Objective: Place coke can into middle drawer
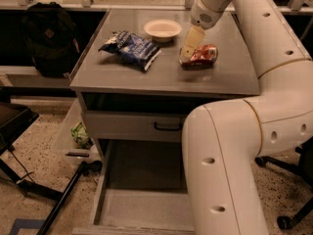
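Jaws' state can't be told — the gripper [188, 53] sits at one end of the can [203, 57], and should straddle its middle squarely.

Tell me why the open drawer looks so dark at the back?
In the camera view, light lands on the cabinet top, so the coke can and the gripper, at the can's end nearer the chip bag, look bright; the middle drawer lies low beneath it, its floor shaded, darkest at the back.
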Controlling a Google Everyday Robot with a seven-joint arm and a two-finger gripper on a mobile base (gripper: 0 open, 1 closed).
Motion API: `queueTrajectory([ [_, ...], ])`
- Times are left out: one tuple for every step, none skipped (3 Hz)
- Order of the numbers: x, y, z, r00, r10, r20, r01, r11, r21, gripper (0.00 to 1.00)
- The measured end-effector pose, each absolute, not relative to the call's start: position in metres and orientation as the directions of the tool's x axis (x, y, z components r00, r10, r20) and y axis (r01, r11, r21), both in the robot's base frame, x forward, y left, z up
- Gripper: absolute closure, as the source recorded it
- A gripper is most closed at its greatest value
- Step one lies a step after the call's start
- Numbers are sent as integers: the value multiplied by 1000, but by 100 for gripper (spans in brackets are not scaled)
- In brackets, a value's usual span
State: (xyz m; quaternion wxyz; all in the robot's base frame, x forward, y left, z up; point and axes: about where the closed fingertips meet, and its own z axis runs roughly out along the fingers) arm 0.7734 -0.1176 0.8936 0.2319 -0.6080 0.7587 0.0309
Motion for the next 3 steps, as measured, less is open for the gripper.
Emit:
queueTrajectory([
  [774,-150,875,-220,-864,-452,-921,336,-194,0],
  [767,-196,858,-289,-810,-510,-895,418,-158,0],
  [767,-196,858,-289,-810,-510,-895,418,-158,0],
])
